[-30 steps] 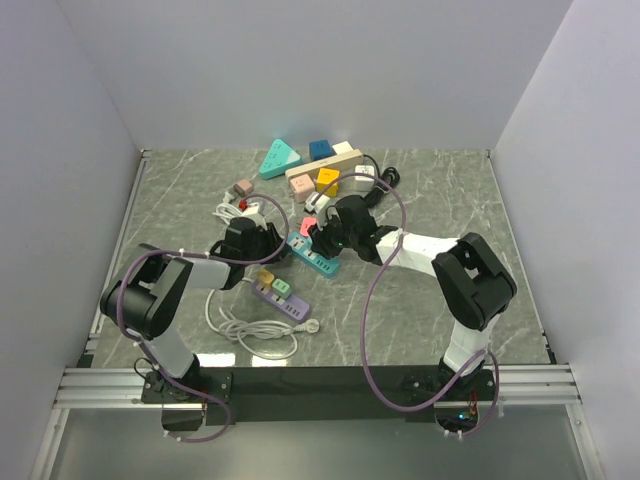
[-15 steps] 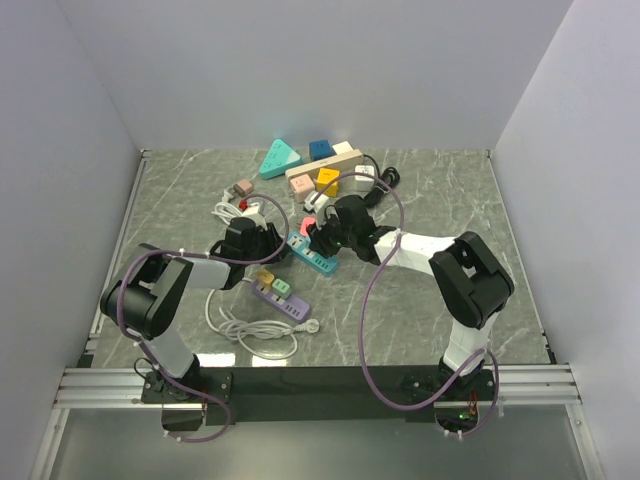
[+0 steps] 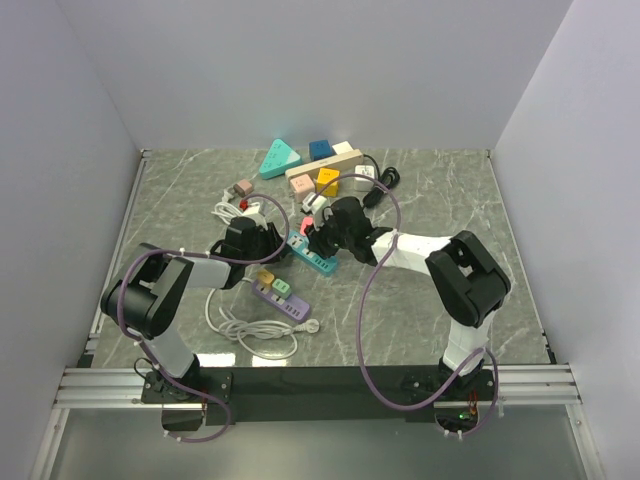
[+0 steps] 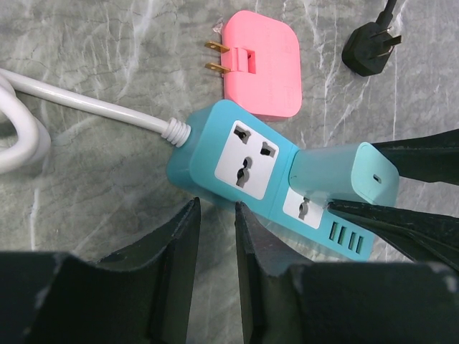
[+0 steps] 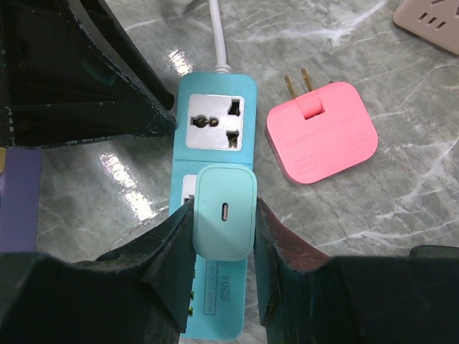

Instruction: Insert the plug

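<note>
Nearest the bases: a purple power strip point(image 3: 281, 297), a yellow and a green plug on it, beside a loose coil of white cable point(image 3: 255, 335).

Next out, the left gripper point(image 4: 215, 208): fingers a little apart with nothing between them, tips at the near edge of the teal power strip point(image 4: 240, 154) (contact unclear from its own camera).

The right gripper point(image 5: 224, 215) is clamped on the mint charger point(image 5: 224, 188), which stands over the strip's second socket and covers most of it. Prongs hidden; cannot tell whether it is seated. Charger is a rounded block with one small slot port on its end face. The strip's end socket is bare.

Beyond, just apart: a pink adapter point(image 4: 262, 61), two brass prongs showing. Farther still, a black plug point(image 4: 367, 50), its cord cut off by the frame.
</note>
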You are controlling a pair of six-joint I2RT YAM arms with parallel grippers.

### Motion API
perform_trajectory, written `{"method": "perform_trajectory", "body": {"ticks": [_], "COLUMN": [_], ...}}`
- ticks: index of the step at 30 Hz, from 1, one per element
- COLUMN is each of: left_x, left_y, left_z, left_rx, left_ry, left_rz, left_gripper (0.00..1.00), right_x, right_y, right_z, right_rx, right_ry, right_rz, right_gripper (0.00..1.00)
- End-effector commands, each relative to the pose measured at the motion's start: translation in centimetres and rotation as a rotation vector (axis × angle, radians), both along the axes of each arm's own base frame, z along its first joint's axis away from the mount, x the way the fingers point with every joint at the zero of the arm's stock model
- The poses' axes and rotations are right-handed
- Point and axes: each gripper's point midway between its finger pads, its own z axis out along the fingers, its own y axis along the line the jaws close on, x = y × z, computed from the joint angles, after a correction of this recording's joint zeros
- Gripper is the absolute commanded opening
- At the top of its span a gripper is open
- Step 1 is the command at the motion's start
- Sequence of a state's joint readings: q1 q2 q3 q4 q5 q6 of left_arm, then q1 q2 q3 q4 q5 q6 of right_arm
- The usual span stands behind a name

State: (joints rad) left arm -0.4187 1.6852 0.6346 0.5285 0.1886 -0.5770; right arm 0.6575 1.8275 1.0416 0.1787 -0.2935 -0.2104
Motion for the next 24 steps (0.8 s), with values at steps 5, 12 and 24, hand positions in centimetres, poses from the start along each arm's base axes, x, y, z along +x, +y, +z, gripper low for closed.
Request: {"method": "perform_trajectory", "body": {"ticks": [5, 12, 24], "left_x": [0.9, 0.7, 0.6], "left_y": [-0.6, -0.4, -0.4], "left_z": [1.0, 1.6, 3.3], "left_rx": [0.007, 0.004, -0.018], "left_ry": [-0.042, -0.063, -0.1], "left_rz": [-0.023, -0.021, -0.017], "left_gripper": [0.32, 0.34, 0.42], "right_x": [-4.6, -4.1, -2.3], "right_y": [-1.8, -1.4, -0.2], "right_z": [-7.1, -6.3, -0.6], "right_rx": [-0.168, -0.151, -0.008], "right_ry": [0.253, 0.262, 0.148], "right_rz": [0.024, -0.002, -0.064], "right_gripper": [0.0, 0.0, 0.3]}}
